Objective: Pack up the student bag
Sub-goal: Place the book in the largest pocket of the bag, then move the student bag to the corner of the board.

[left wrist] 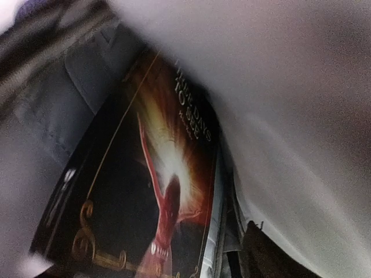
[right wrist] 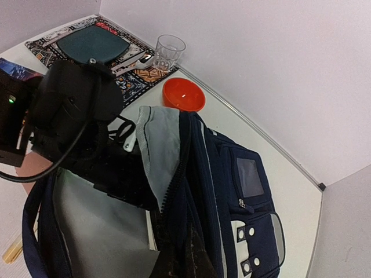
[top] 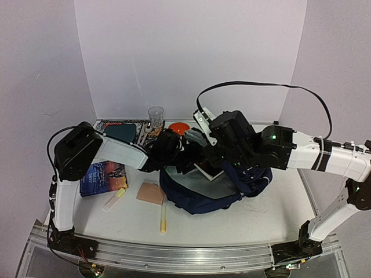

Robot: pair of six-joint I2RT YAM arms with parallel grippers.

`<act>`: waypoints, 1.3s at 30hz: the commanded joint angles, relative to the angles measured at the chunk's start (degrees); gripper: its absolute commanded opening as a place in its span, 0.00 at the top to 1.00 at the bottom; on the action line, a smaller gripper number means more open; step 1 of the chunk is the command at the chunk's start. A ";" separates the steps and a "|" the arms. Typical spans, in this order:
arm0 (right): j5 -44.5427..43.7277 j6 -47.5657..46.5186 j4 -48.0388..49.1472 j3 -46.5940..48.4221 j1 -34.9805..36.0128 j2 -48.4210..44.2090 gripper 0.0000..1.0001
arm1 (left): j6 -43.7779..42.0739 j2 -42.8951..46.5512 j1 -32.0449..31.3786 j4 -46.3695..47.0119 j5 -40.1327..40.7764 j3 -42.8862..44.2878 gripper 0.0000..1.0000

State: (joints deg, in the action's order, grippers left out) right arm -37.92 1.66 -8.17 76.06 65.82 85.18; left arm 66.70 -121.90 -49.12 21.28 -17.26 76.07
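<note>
The navy student bag [top: 232,188] lies open at the table's middle, its pale grey lining showing; it also fills the right wrist view [right wrist: 232,191]. My right gripper [top: 200,142] is shut on the bag's zipper rim [right wrist: 179,174] and holds the flap up; one dark finger [right wrist: 191,255] shows at the bottom edge. My left gripper [top: 174,153] reaches into the bag's mouth. It holds a dark book with a red human-figure cover [left wrist: 156,191] that runs right up to the jaws, with one dark finger [left wrist: 264,252] beside its page edge. The book's white edge [top: 210,171] shows inside the bag.
A glass [top: 155,114], an orange bowl [top: 179,128] and a patterned mat with a teal pouch [top: 122,132] stand at the back. A second book [top: 103,178], a tan pad [top: 151,193], a white tube [top: 113,200] and a yellow stick [top: 163,219] lie front left.
</note>
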 commanded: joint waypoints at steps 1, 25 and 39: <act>-8.82 -0.40 6.00 -0.72 0.38 -4.15 1.00 | -10.11 8.91 -1.01 -7.86 7.28 0.31 0.21; -7.80 -3.35 3.94 -17.62 -17.87 -10.85 1.00 | -18.75 36.71 4.63 -36.55 22.06 -17.10 0.05; 2.47 11.59 -12.64 -13.85 -22.49 -1.14 0.67 | -19.74 33.34 8.25 -37.56 10.97 -17.44 0.07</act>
State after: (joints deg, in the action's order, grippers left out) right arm -39.02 8.50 -13.69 57.72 43.96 82.73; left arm 47.87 -87.31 -40.93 -16.51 -2.45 56.63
